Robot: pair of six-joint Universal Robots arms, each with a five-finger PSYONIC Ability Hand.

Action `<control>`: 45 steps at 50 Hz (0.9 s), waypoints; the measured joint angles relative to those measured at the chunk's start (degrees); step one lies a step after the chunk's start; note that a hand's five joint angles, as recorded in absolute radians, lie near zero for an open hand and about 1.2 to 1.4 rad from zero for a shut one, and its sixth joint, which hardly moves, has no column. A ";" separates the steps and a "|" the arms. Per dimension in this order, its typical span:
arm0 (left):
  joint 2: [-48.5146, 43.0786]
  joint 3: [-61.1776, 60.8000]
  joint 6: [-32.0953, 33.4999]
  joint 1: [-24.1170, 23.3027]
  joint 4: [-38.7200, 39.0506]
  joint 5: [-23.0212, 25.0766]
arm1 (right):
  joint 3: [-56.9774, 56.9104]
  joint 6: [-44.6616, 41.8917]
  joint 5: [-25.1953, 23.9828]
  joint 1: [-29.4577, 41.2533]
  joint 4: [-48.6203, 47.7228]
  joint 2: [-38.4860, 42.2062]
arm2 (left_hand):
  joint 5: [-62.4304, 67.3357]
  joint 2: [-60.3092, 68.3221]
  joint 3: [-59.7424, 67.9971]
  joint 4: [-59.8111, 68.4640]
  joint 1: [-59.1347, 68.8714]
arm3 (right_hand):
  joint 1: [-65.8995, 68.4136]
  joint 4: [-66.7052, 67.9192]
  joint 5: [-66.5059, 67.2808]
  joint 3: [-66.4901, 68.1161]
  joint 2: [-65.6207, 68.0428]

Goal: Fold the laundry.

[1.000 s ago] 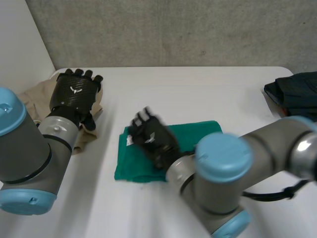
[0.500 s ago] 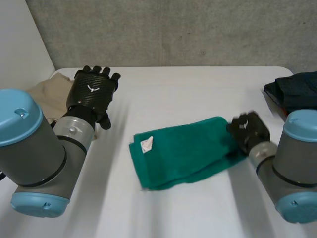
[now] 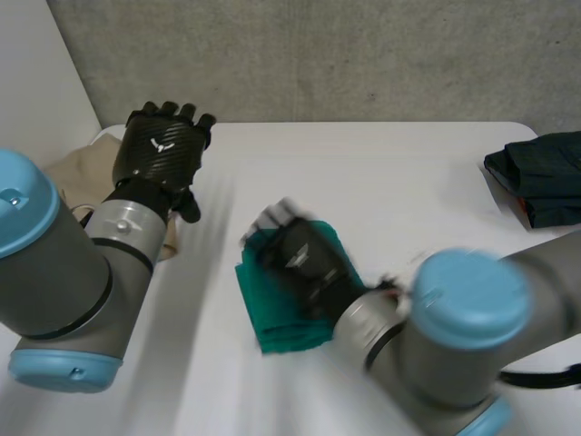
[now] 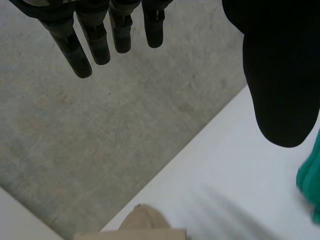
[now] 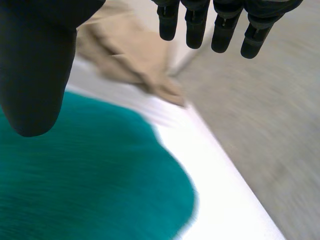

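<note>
A green towel lies bunched into a short, narrow shape on the white table. My right hand hovers over its middle and covers most of it. In the right wrist view its fingers are straight and its thumb stands apart, with the green towel below and nothing held. My left hand is raised at the table's back left, open, with straight fingers and thumb over bare table; an edge of the green towel shows beside the thumb.
A beige cloth lies at the left edge beneath my left arm, also seen as the beige cloth beyond the towel. A dark folded garment sits at the right edge. A grey wall runs behind the table.
My right hand swung from the towel's right end back over to its left part. The towel went from a long strip to a shorter, narrower shape. My left hand shifted slightly left.
</note>
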 measured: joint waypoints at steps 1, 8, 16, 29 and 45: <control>-0.44 0.74 -0.85 -0.44 0.00 0.04 | 0.36 4.09 0.41 -1.99 0.23 -1.74 | 0.00 0.00 0.00 0.00 0.00 | 0.00 0.00 0.00 0.00 0.00; -6.53 7.37 -8.72 -5.27 -0.37 0.33 | 0.90 27.31 1.17 -12.99 6.45 -8.77 | 0.00 0.00 0.00 0.00 0.00 | 0.00 0.00 0.00 0.00 0.00; -17.88 14.64 -15.46 -10.66 -3.66 -0.54 | -6.87 32.29 0.51 -15.90 20.74 -2.66 | 0.00 0.00 0.00 0.00 0.07 | 0.00 0.00 0.00 0.00 0.00; -28.09 15.11 -15.92 -12.08 -15.28 -8.33 | -19.63 26.14 -3.30 -13.85 29.76 14.64 | 0.00 0.00 0.00 0.00 0.00 | 0.00 0.00 0.00 0.00 0.00; -23.52 17.63 -14.16 -10.86 -20.50 -7.30 | -14.84 11.05 6.73 -7.96 23.98 8.31 | -0.01 0.00 0.00 0.01 -0.15 | 0.00 0.00 0.00 0.01 0.00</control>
